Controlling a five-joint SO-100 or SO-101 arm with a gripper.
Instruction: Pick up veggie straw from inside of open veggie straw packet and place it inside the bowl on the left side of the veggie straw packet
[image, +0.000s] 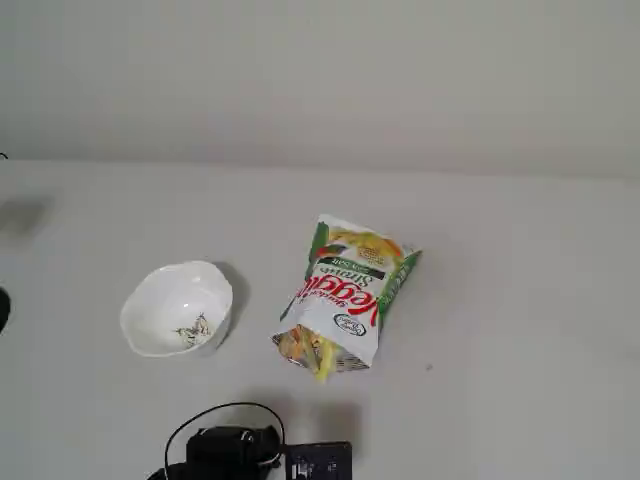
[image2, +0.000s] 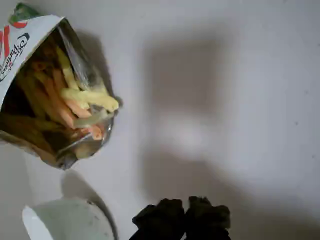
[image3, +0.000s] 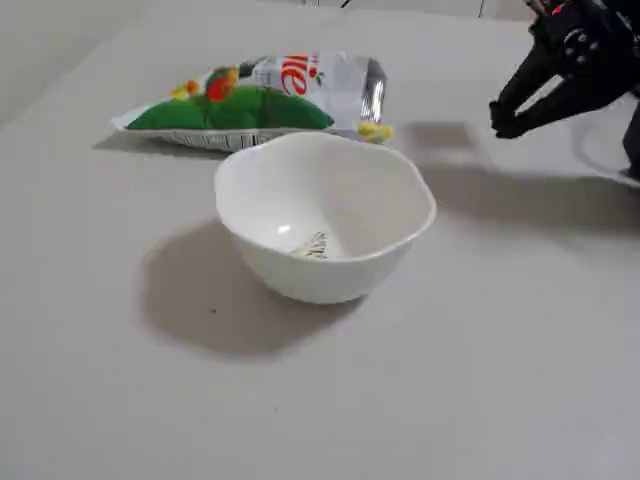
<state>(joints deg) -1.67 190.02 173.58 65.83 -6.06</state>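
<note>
In the wrist view the black two-finger gripper is seen nearest, at the bottom edge, its jaws pressed together and holding nothing, raised clear of the plain grey table. For the reach to go well, the jaws are best spread first, then lowered over the mouth of the bag so that a single straw is pinched at its exposed end without the foil edge being caught. The small white ceramic bowl with the wavy rim lies empty apart from its dark sprig drawing. Beyond it lies the glossy white and green veggie straw packet, flat on its side, its silvery mouth open. The pale yellow, stick-shaped veggie straw juts out of that mouth above orange ones.
</note>
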